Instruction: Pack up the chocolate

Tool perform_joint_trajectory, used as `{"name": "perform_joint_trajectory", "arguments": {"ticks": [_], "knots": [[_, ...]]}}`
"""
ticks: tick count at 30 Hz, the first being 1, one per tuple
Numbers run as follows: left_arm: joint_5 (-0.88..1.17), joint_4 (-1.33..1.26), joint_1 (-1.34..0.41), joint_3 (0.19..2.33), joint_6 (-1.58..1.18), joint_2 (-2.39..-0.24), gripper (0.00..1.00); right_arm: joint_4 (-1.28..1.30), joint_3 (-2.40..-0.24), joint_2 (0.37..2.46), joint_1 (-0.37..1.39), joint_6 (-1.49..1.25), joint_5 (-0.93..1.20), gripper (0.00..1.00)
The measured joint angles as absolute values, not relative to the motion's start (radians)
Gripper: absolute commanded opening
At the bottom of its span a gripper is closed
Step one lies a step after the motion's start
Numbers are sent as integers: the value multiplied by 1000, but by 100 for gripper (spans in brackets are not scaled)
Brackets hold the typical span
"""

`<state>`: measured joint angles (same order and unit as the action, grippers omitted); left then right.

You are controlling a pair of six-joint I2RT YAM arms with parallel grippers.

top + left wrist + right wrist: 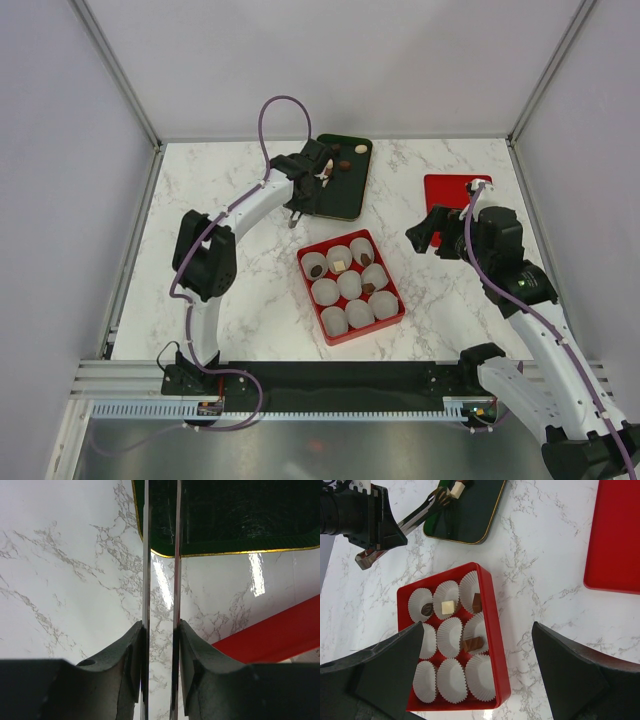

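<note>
My left gripper (312,180) is shut on metal tongs (146,580) over the dark green tray (352,200). The tong tips sit around a cream-white chocolate cube (454,491) at the tray; I cannot tell whether it is lifted. A dark brown chocolate (344,165) and a tan one (361,149) lie on the tray. The red box (392,285) holds white paper cups. In them are a dark oval (426,609), a white cube (448,607) and two brown pieces (473,643). My right gripper (477,627) is open and empty, above the table to the right of the box.
A flat red lid (450,190) lies at the back right, also in the right wrist view (620,535). White walls with metal frame posts close in the marble table (220,190) on three sides. The red box's edge (280,635) shows in the left wrist view.
</note>
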<state>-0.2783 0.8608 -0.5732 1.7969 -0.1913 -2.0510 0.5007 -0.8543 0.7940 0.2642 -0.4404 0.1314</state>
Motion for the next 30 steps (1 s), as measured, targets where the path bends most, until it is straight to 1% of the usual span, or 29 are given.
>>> {"name": "perform_joint_trajectory", "arguments": {"ticks": [3, 11, 15, 18, 24, 30], "knots": [[-277, 861, -573, 1798, -182, -2051, 34, 501, -854, 794, 264, -441, 130, 98], [-252, 878, -573, 1783, -176, -2003, 31, 502, -856, 784, 264, -441, 130, 98], [-226, 907, -581, 1730, -176, -1875, 31, 507, -863, 771, 264, -440, 129, 98], [-202, 931, -614, 1670, -174, -1733, 31, 515, -865, 761, 264, -437, 123, 98], [-128, 962, -763, 1502, -175, -1480, 31, 542, -865, 752, 264, -429, 114, 98], [-69, 1010, -918, 1340, -210, -1348, 31, 564, -865, 735, 264, -422, 105, 98]]}}
